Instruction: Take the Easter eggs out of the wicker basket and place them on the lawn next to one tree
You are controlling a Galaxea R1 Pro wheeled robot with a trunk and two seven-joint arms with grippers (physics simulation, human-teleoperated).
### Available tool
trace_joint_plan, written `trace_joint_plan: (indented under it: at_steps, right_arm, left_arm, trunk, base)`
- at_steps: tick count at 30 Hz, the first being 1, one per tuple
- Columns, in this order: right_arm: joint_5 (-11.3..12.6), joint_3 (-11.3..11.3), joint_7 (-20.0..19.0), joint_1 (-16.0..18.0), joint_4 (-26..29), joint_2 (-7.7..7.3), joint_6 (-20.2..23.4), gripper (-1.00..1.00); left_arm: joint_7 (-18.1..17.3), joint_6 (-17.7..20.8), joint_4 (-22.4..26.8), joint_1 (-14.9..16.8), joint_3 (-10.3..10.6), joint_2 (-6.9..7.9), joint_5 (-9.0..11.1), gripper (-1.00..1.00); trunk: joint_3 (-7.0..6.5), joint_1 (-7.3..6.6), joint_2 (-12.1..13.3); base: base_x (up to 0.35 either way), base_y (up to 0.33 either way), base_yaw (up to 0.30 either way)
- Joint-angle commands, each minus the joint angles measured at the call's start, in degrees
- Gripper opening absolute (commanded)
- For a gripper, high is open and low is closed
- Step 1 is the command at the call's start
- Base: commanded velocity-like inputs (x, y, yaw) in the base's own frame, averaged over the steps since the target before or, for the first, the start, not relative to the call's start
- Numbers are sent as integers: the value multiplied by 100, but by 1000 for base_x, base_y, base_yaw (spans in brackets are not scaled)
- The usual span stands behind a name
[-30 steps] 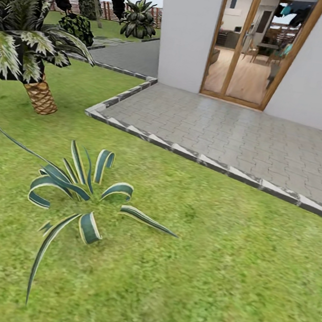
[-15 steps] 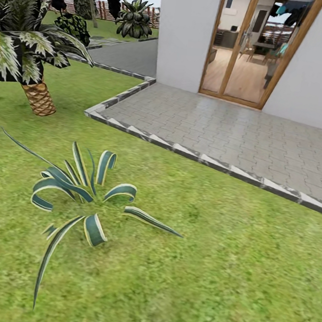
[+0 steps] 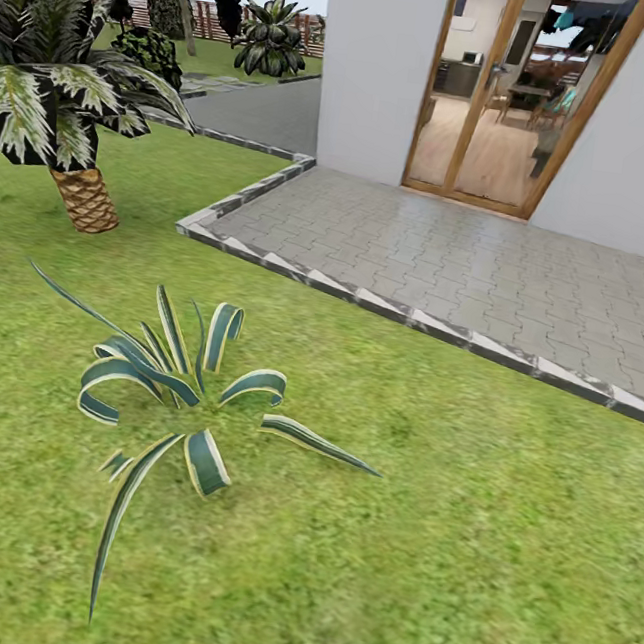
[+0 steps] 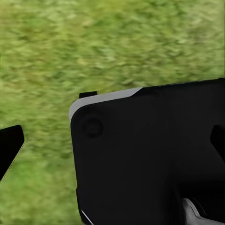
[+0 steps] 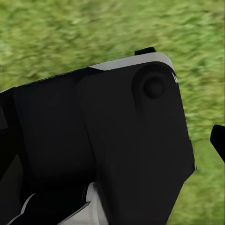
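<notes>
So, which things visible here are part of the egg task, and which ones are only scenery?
Part of the task:
- the lawn

Only scenery:
- striped spiky plant
- short palm
- grey paving
- white house
- wooden fence

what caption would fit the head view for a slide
Robot crossing the lawn: spiky striped plant ahead, short palm at left, grey paving before the house's glass door.
</notes>
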State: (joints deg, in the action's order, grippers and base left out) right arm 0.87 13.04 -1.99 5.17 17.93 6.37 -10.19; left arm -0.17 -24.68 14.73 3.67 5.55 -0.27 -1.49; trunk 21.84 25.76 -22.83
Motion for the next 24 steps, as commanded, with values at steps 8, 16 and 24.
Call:
trace_joint_plan:
  at_steps: [8,16,24]
  right_arm:
    - [9,32,-21,2,0,4,-18,100]
    - [9,32,-21,2,0,4,-18,100]
    - [9,25,-21,2,0,4,-18,100]
  left_arm:
    - [0,-19,-5,5,7,1,-17,100]
    - [0,-19,-5,8,7,1,-18,100]
    - [-1,-19,-5,4,7,1,-13,100]
  trunk:
    - [8,3,-9]
    - [8,3,-9]
    - [8,3,-9]
  base:
    - [0,275,0]
    - [0,285,0]
    - [0,286,0]
